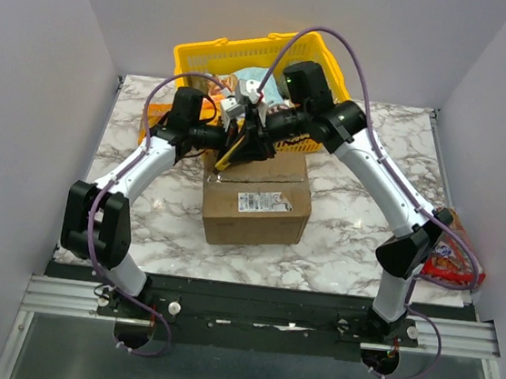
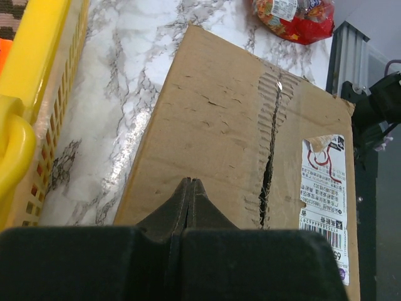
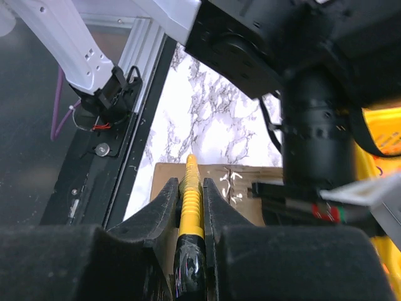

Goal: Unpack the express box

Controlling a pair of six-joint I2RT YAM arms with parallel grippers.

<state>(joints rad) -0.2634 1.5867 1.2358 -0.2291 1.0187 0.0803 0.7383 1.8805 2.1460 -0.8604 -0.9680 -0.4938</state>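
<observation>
Yellow tool [image 3: 190, 200] sits pinched in right jaws over express box [image 1: 223, 209]

The box [image 2: 213, 125] is matt brown corrugated cardboard, its skin torn rough along the seam, with a white paper label [image 2: 326, 188] at lower right. The table [image 2: 125, 75] is smooth, glossy marble-look. The basket [image 2: 28, 63] at left is shiny yellow plastic. The tool [image 3: 190, 200] has a ribbed yellow handle.

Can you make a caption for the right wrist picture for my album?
The right hand grips a yellow-and-black tool above the brown express box.
</observation>
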